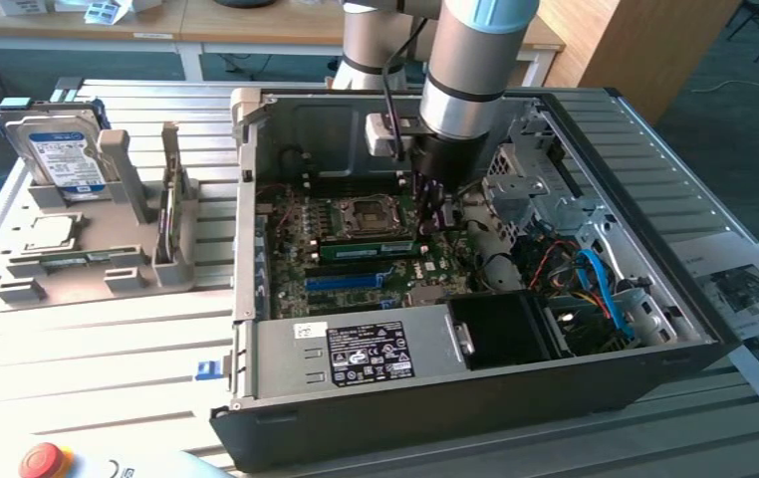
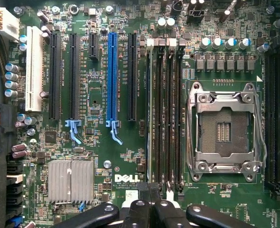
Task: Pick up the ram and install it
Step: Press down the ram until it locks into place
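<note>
The ram (image 1: pixel 367 247) is a long green stick standing on edge in a memory slot of the motherboard, inside the open computer case (image 1: pixel 698 299). My gripper (image 1: pixel 434 211) hangs from the arm just above the ram's end toward the exterior view's right. In the wrist view its black fingers (image 2: pixel 166 214) are pressed together with nothing visible between them, so my gripper (image 2: pixel 150 209) is shut. Straight ahead of the fingers, the ram (image 2: pixel 152 118) shows edge-on as a thin line in the outermost of several dark memory slots.
An empty CPU socket (image 2: pixel 224 130) lies beside the memory slots, a long blue slot (image 2: pixel 112 71) on their other side. The power supply (image 1: pixel 353 354) and cables (image 1: pixel 593 284) crowd the case. On the exterior view's left, a grey fixture (image 1: pixel 88 264) holds a hard drive (image 1: pixel 68 149).
</note>
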Controlling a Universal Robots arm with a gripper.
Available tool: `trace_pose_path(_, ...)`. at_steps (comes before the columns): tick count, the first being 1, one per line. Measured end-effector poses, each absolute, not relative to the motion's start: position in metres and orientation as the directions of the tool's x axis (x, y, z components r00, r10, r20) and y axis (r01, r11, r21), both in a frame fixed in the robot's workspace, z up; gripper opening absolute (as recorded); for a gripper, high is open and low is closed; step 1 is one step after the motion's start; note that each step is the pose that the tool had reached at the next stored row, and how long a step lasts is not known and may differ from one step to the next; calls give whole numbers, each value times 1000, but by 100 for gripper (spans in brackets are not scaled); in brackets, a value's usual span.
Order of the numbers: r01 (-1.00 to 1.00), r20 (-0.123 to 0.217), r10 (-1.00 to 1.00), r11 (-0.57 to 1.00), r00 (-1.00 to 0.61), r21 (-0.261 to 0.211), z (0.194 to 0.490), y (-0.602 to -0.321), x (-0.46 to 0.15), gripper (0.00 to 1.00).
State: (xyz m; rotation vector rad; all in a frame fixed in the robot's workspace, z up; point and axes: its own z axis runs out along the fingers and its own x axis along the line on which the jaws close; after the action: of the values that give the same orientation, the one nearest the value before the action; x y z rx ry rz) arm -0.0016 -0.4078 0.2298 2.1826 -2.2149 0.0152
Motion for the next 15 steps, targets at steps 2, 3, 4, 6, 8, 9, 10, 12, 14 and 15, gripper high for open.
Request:
trace_pose_path(2,-1000,29,-999,15,-14,15,230,-407,-2,10)
trace_pose_path(3,-1000,30,-999,15,-14,15,230,-407,-2,10)
trace_pose_path(4,-1000,31,-999,15,-15,15,230,-407,-2,10)
trace_pose_path(6,-1000,32,-999,15,-14,15,230,-406,-2,10)
trace_pose_path(8,-1000,32,-999,15,-14,15,230,-406,-2,10)
trace_pose_path(9,-1000,32,-999,15,-14,15,230,-406,-2,10)
trace_pose_path(10,-1000,32,-999,15,-14,15,230,-406,-2,10)
trace_pose_path(12,-1000,32,-999,15,-14,15,229,-406,-2,10)
trace_pose_path(14,-1000,32,-999,15,-14,15,228,-406,-2,10)
trace_pose_path(15,-1000,32,-999,15,-14,15,228,-406,-2,10)
